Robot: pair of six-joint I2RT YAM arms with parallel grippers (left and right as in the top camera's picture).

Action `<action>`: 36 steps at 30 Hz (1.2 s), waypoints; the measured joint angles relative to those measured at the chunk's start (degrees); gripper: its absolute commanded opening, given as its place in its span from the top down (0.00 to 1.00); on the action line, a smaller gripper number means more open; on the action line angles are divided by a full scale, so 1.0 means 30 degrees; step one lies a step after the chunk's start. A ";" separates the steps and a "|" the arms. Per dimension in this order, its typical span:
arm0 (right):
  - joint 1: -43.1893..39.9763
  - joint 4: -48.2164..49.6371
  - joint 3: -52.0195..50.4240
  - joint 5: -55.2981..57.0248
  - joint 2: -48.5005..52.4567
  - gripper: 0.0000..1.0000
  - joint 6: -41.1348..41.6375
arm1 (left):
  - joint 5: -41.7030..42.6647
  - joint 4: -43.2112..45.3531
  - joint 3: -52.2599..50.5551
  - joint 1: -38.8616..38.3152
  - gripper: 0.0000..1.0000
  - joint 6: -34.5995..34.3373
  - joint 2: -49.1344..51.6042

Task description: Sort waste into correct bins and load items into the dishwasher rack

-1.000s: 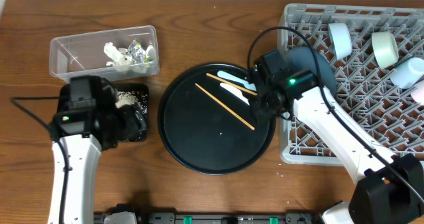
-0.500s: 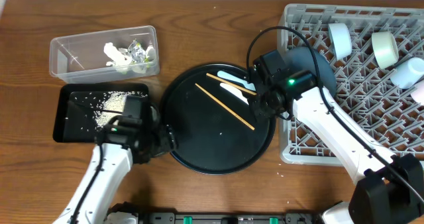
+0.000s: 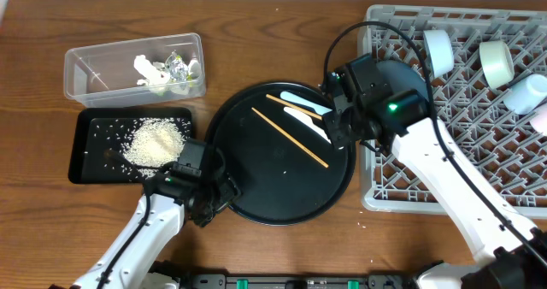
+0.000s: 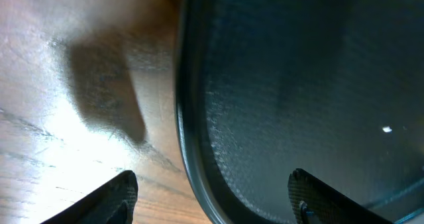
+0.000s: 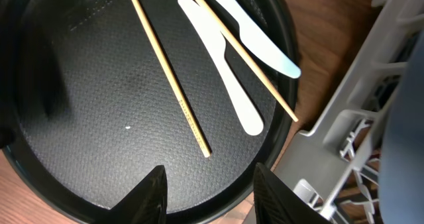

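Observation:
Two wooden chopsticks (image 3: pixel 291 138) (image 5: pixel 169 75) and two pale plastic knives (image 3: pixel 306 111) (image 5: pixel 225 78) lie on the round black tray (image 3: pixel 256 182). My left gripper (image 3: pixel 218 195) (image 4: pixel 215 201) is open low at that tray's left rim; the rim runs between its fingers without touching them. Above the tray's right edge hovers my right gripper (image 3: pixel 338 128) (image 5: pixel 212 194), open and empty, over the chopstick ends. The grey dishwasher rack (image 3: pixel 444 14) on the right holds a dark blue dish (image 3: pixel 406 73), partly behind my right arm, and pale cups (image 3: pixel 438 50).
At the far left, a clear tub (image 3: pixel 94 71) holds white tissue (image 3: pixel 149 71) and a shiny wrapper (image 3: pixel 178 64). In front of it a shallow black rectangular tray (image 3: pixel 90 148) carries a heap of rice (image 3: pixel 154 139). The rack's wall (image 5: pixel 344 111) stands close to my right fingers.
My left arm has swung from above the rectangular black tray to the round tray's left rim, its jaws narrowing a little. The right gripper has risen slightly.

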 measured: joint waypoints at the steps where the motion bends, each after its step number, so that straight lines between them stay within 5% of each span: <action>1: 0.0000 -0.0044 0.0000 0.0007 -0.0087 0.62 0.0000 | -0.0007 0.0204 -0.0124 -0.0007 0.31 -0.0357 0.0138; 13: 0.0000 -0.0437 0.0000 0.0087 -0.0219 0.62 0.0000 | -0.0357 0.1253 -0.0262 -0.0015 0.94 -0.1413 0.1501; 36: 0.0000 -0.0794 0.0000 0.0503 -0.0226 0.61 0.0000 | -0.3854 0.4167 0.0095 0.2477 0.90 0.1683 0.1501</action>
